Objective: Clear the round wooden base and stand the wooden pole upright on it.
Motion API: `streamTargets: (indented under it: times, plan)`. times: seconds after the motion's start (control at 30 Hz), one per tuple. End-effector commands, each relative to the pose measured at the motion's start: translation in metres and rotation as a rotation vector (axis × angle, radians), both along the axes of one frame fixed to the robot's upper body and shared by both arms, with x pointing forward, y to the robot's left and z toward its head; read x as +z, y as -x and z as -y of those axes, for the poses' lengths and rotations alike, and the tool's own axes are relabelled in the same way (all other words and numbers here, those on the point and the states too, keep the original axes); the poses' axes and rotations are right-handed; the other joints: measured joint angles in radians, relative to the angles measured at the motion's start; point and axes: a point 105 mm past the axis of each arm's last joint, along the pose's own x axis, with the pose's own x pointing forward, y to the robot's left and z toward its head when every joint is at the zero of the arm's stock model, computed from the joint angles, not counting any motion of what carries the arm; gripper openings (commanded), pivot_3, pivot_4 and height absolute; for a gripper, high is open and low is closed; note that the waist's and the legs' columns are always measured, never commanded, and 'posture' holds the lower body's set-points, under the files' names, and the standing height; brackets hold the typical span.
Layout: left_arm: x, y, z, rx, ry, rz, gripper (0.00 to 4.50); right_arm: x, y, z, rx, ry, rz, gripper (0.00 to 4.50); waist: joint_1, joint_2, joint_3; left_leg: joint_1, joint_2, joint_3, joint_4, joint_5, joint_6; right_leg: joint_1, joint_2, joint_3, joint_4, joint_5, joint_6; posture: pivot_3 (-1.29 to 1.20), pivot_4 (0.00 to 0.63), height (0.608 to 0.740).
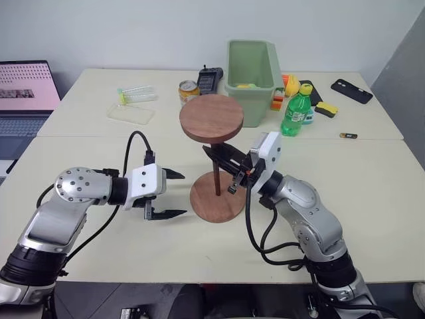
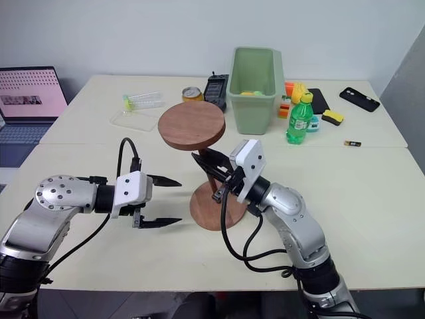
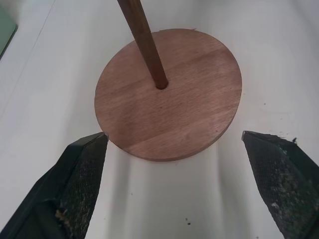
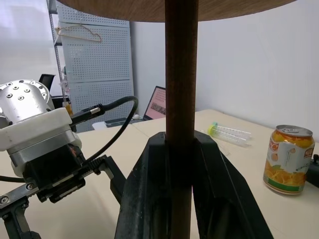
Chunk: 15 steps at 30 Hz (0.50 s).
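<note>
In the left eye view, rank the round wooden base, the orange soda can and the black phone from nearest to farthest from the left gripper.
1. Round wooden base: just right of the left gripper.
2. Orange soda can: farther back, mid-table.
3. Black phone: far right corner.

In the right wrist view, the wooden pole (image 4: 181, 99) is cut off at the picture's bottom edge, and you see only the underside of its top disc. The right gripper (image 1: 222, 158) covers part of the shaft. In the left wrist view, the pole's upper end runs out of frame. The green bin (image 2: 252, 80) hides most of its yellow contents; you cannot identify them.
</note>
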Motion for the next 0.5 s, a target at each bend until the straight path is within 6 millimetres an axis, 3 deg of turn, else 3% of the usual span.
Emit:
streamTargets:
  times: [0.03,0.5]
  plan:
    - [0.006,-0.001,0.002,-0.017,0.000,0.037,4.50,0.005,0.007,-0.002,0.018,-0.021,0.033,0.22,0.000,0.000,0.000,0.000,0.000,0.000,0.000,0.000,0.000,0.000,0.000,0.000,0.000,0.000,0.000,0.00,0.150,0.740]
    - [0.006,0.000,0.003,-0.022,0.007,0.033,4.50,-0.008,-0.005,0.003,-0.046,0.010,0.007,0.22,0.000,0.000,0.000,0.001,0.000,0.000,0.000,0.000,0.000,0.000,0.000,0.000,0.001,0.000,0.000,0.00,0.150,0.740]
